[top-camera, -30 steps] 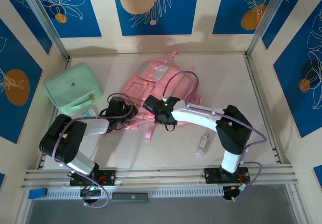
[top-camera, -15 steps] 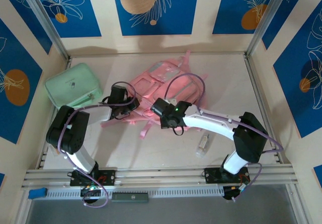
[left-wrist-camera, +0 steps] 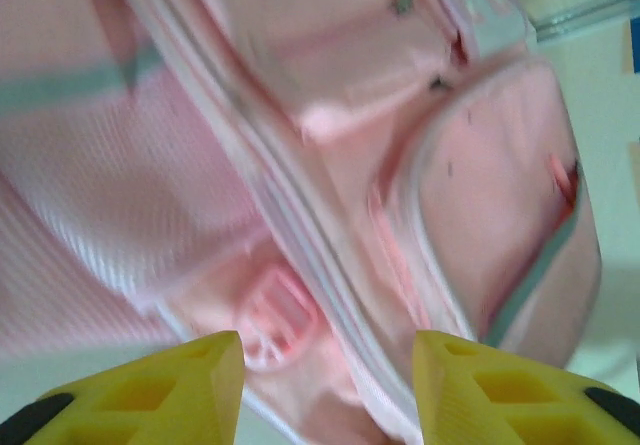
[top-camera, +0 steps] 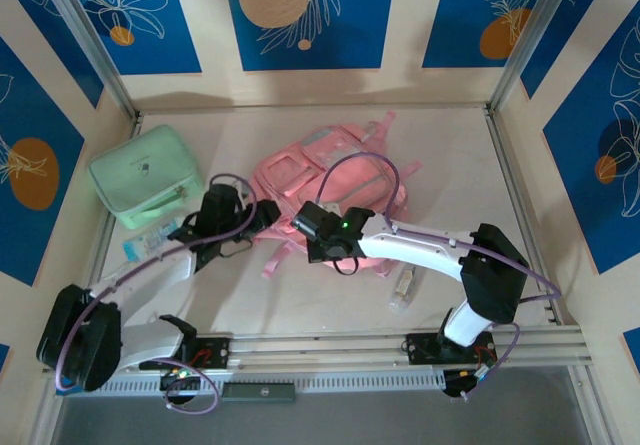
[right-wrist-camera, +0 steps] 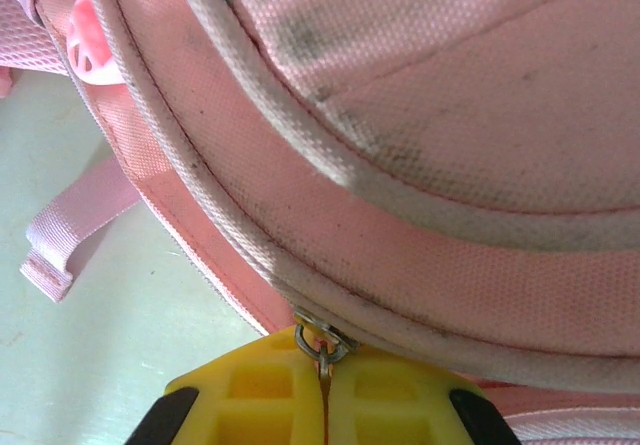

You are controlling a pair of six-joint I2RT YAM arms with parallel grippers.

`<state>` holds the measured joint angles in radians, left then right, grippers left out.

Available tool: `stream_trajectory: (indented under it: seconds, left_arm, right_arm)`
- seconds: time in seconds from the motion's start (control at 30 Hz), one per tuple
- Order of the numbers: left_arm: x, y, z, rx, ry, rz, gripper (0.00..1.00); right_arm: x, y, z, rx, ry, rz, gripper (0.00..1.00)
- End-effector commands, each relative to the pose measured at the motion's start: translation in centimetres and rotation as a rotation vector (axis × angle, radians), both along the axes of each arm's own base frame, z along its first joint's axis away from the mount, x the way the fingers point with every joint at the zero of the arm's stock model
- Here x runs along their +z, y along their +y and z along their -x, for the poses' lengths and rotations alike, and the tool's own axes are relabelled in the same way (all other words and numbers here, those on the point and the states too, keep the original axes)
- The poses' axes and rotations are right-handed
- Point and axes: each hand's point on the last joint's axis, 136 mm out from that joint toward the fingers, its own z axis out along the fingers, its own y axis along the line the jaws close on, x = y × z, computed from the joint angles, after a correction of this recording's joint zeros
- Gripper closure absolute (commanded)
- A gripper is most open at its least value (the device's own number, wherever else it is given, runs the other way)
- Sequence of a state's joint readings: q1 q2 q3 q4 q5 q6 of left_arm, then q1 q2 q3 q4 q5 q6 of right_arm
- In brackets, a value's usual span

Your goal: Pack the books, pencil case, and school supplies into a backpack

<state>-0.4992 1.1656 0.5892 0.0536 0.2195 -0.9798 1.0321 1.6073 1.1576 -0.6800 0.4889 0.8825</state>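
**A:** Starting nearest. Seeing anything lying toward the front of the counter (top-camera: 330, 310)?

**B:** Seeing a bottle (top-camera: 403, 287) lying flat on the right, just this side of the right forearm and apart from the backpack (top-camera: 345, 170).

**A:** And looking left?

**B:** Spotting a blue-and-white packet (top-camera: 148, 242) lying just beyond the left forearm, close to the near edge of the green case (top-camera: 145, 177).

**A:** Reading the left pincer (left-wrist-camera: 325, 370) how?

**B:** Standing apart, gripping nothing. Hanging at the backpack's left side, with pink fabric, a pale seam and a round pink fitting (left-wrist-camera: 272, 317) showing between the yellow fingers. Not managing to tell whether touching the fabric or not.

**A:** Checking the right pincer (right-wrist-camera: 325, 365) next?

**B:** Pressing together, clamping on the zip pull (right-wrist-camera: 322, 348) at the backpack's near edge. Seeing the metal ring sitting just above the fingertips, right under the piped seam. Also seeing a pink strap (right-wrist-camera: 70, 230) trailing onto the counter to one side.

**A:** Placing the backpack itself?

**B:** Lying flat around mid-counter, beyond both pincers, turned at an angle with pockets facing up.

**A:** Finishing farthest out?

**B:** Finding the green case sitting well to the left, toward the far-left corner, apart from the backpack.
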Motion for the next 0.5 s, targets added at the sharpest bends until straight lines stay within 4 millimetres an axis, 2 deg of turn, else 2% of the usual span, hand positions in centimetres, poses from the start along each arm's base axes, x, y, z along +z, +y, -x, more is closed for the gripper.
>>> stream_trajectory:
  seconds: [0.0, 0.13, 0.23, 0.37, 0.47]
  left_arm:
    - [-0.4, -0.8, 0.7, 0.105, 0.040, 0.115, 0.50]
    - [-0.6, -2.5, 1.2, 0.117, 0.048, 0.129, 0.49]
    - [-0.8, -3.3, 0.8, 0.148, 0.043, 0.166, 0.49]
    - [-1.1, -6.3, 0.5, 0.110, 0.053, 0.190, 0.50]
    - [-1.8, -7.5, 0.0, 0.132, 0.071, 0.265, 0.54]
  right_arm:
    - [0.4, 1.1, 0.7, -0.010, 0.010, -0.072, 1.00]
    - [0.6, 1.2, 0.9, -0.011, 0.004, -0.077, 1.00]
    - [0.8, 1.2, 0.9, -0.016, -0.005, -0.080, 1.00]
    - [0.9, 1.3, 0.9, -0.016, -0.015, -0.082, 1.00]
    - [0.7, 1.1, 0.8, -0.023, -0.016, -0.071, 1.00]
